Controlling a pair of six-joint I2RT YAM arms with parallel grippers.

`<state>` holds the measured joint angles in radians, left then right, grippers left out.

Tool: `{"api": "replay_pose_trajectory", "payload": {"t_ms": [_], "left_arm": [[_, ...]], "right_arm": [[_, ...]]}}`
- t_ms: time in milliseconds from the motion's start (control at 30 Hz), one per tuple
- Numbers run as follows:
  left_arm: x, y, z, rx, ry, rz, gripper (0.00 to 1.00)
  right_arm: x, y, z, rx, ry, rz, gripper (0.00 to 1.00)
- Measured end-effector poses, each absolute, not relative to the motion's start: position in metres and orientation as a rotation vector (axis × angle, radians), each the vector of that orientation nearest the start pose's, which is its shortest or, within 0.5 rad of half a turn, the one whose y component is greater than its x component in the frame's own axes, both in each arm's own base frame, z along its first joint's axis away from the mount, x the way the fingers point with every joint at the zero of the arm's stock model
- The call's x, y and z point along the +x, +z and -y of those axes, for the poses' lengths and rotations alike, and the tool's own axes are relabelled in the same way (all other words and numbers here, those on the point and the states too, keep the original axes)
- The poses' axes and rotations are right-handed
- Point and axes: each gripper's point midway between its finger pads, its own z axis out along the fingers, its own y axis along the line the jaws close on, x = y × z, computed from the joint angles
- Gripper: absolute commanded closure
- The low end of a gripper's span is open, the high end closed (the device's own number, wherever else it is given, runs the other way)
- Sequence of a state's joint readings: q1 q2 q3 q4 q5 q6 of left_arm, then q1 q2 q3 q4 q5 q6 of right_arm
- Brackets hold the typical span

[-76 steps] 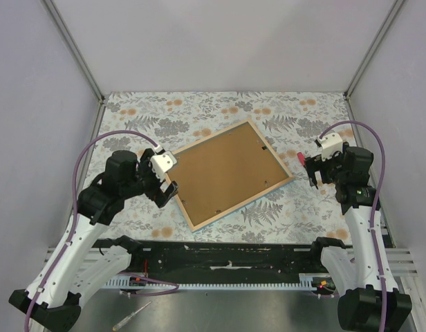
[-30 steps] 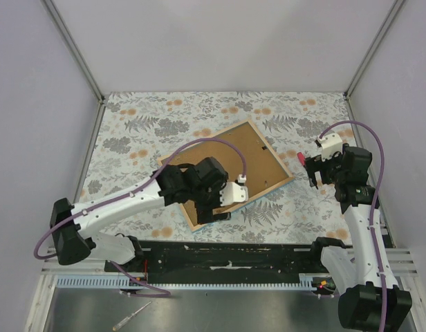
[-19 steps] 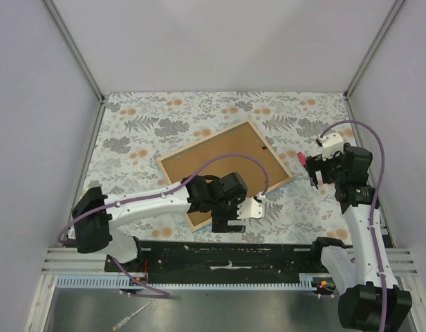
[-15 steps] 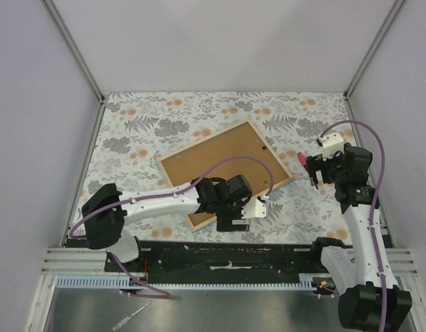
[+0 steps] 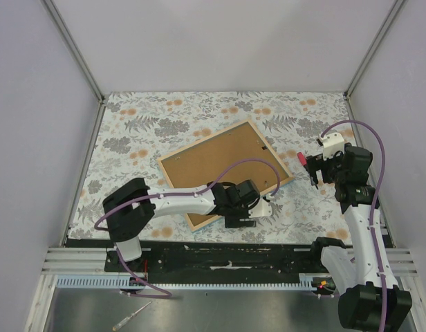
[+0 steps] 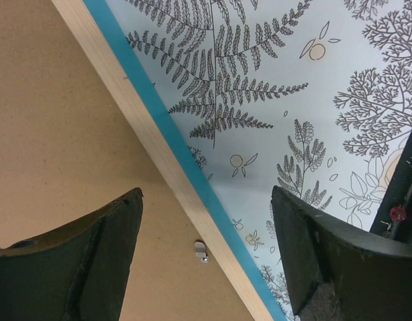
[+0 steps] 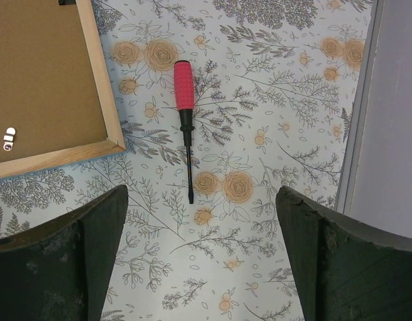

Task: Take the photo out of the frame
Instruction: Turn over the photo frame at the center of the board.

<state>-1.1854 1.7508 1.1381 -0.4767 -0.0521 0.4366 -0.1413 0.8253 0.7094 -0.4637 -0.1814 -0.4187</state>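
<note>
The frame (image 5: 206, 140) lies face down and tilted on the floral cover, its light wood back up and its blue edge showing. The photo (image 5: 216, 162) sits inside it, showing only its plain brown board back; the print side is hidden. My left gripper (image 5: 241, 211) is open and low over the frame's near edge. In the left wrist view the gripper (image 6: 206, 194) straddles the wood strip (image 6: 142, 124), with a small metal tab (image 6: 201, 251) on the board just inside it. My right gripper (image 5: 311, 169) is open and empty, right of the frame (image 7: 99, 73); it also shows in the right wrist view (image 7: 200, 194).
A red-handled screwdriver (image 7: 184, 87) lies on the cover just right of the frame's right corner, below my right gripper; it also shows in the top view (image 5: 301, 158). Grey walls close in the left, back and right. A black rail (image 5: 199, 254) runs along the near edge.
My left arm has swung from the frame's left corner across to its near edge, stretched out low and to the right. The frame and my right arm have not moved.
</note>
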Motion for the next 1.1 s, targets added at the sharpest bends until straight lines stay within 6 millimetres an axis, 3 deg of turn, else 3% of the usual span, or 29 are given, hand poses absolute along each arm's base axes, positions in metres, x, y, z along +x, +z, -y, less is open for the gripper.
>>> {"api": "replay_pose_trajectory", "payload": {"t_ms": [233, 533, 767, 967, 1100], "left_arm": [[0.169, 0.027, 0.346, -2.563, 0.215, 2.486, 0.32], [0.17, 0.021, 0.345, -2.565, 0.219, 2.506, 0.37], [0.176, 0.021, 0.348, -2.567, 0.196, 2.55, 0.59], [0.18, 0.021, 0.348, -2.53, 0.181, 2.613, 0.95], [0.185, 0.022, 0.347, -2.48, 0.157, 2.678, 0.98]], "right_arm": [[0.278, 0.171, 0.024, -0.392, -0.129, -2.102, 0.02], [0.277, 0.178, 0.024, -0.39, -0.135, -2.078, 0.02], [0.275, 0.187, 0.023, -0.387, -0.142, -2.041, 0.02], [0.274, 0.189, 0.022, -0.387, -0.141, -2.035, 0.02], [0.274, 0.19, 0.019, -0.397, -0.126, -2.025, 0.02]]}}
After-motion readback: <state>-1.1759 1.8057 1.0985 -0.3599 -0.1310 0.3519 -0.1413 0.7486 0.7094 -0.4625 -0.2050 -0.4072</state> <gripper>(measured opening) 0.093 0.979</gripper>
